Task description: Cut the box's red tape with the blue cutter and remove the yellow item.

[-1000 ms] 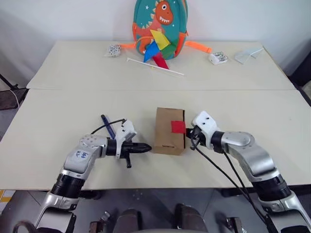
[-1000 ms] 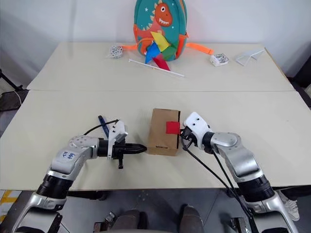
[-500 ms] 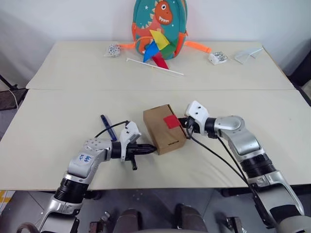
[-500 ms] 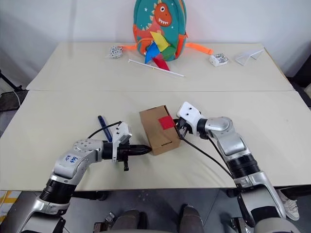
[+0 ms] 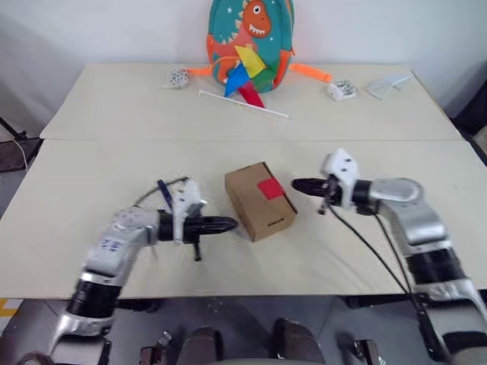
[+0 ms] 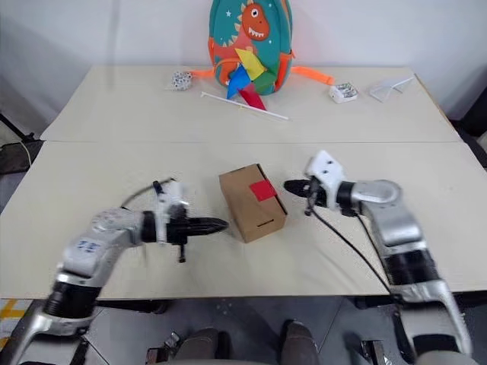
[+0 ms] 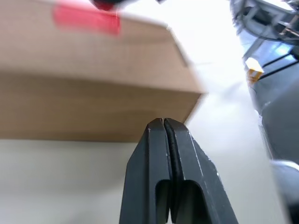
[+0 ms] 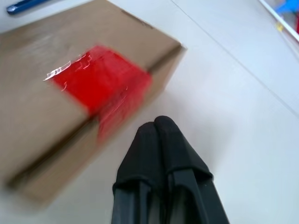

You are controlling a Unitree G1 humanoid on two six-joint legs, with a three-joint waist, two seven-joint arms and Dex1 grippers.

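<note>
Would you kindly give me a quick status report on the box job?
Both grippers, left and right, shut, empty, flanking the box. Red tape uncut. Blue cutter on table behind left arm. Nothing blocking.

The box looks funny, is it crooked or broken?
Crooked, not broken. The box sits turned at an angle to the table edge, between both shut end effectors. Its red tape looks whole, uncut.

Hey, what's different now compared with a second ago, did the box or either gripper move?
The box was turned on the table, so it now lies at an angle. The left gripper has lifted beside it, and the right gripper has pulled back toward the robot's right. Both sets of jaws stayed shut and empty. The red tape is uncut, and the blue cutter is still on the table.
</note>
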